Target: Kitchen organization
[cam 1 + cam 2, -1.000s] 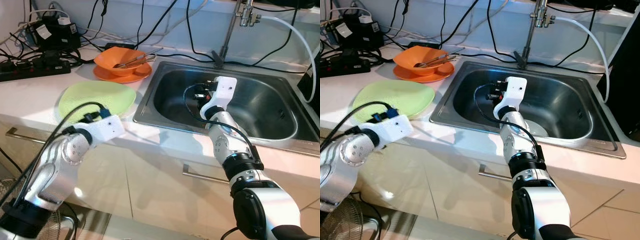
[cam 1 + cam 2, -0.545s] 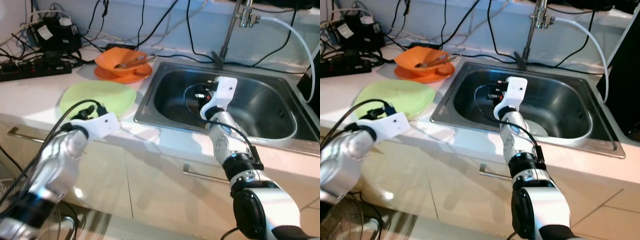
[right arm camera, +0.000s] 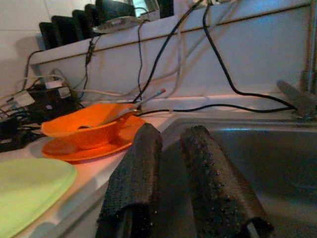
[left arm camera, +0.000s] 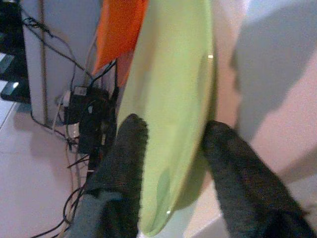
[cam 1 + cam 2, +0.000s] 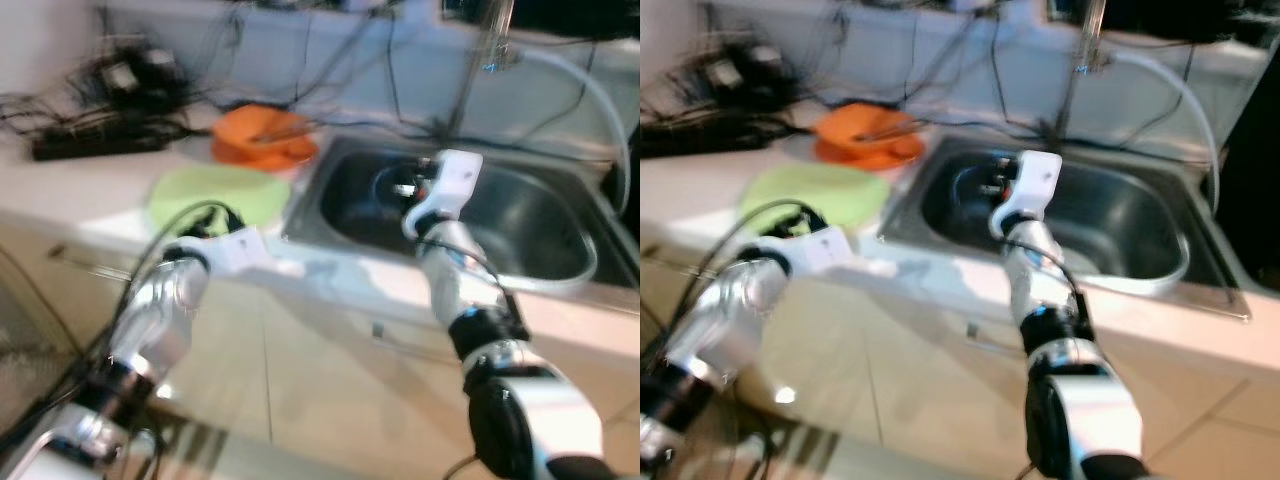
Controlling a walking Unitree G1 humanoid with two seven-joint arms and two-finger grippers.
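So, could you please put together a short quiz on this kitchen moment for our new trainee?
1. True or false: the left claw is clamped on the orange bowl.
2. Where does the right claw hang? A) over the green plate B) over the sink C) beside the power strip
3. Fill in: the orange bowl sits on an orange ____.

Key
1. False: its fingers stand open on either side of the green plate's edge.
2. B
3. plate
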